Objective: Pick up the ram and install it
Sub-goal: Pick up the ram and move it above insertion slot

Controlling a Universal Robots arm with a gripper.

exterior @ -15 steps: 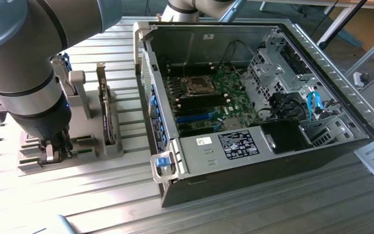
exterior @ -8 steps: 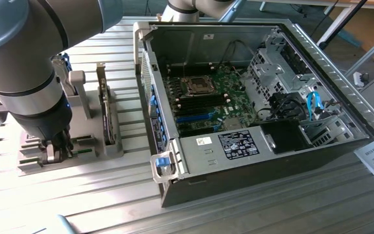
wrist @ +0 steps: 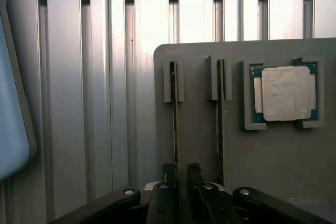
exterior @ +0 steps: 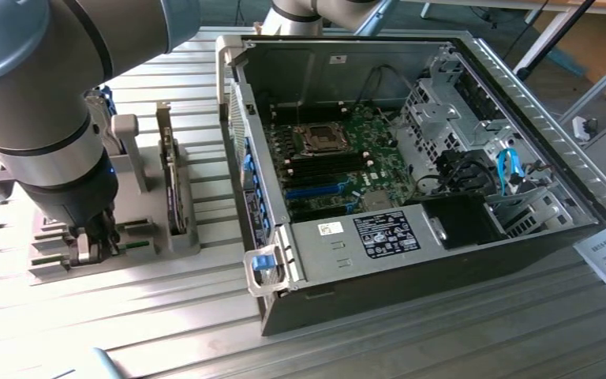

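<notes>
Two rams stand on edge in slots of a grey holder [wrist: 273, 161]. The nearer ram [wrist: 175, 124] is a thin green stick whose end runs in between my gripper's [wrist: 181, 174] two dark fingers; the other ram [wrist: 220, 129] stands parallel beside it. My gripper is open, with a finger on either side of the nearer stick and a gap still showing. In the exterior view the gripper [exterior: 91, 246] points down onto the holder at that view's left. The open computer case [exterior: 419, 260] with its green motherboard [exterior: 334, 158] lies to the right.
A square silver processor [wrist: 286, 94] sits in a recess of the holder beyond the second ram. An upright card [exterior: 177, 197] stands in the holder between my arm and the case. Everything rests on a ribbed aluminium table [exterior: 177, 332].
</notes>
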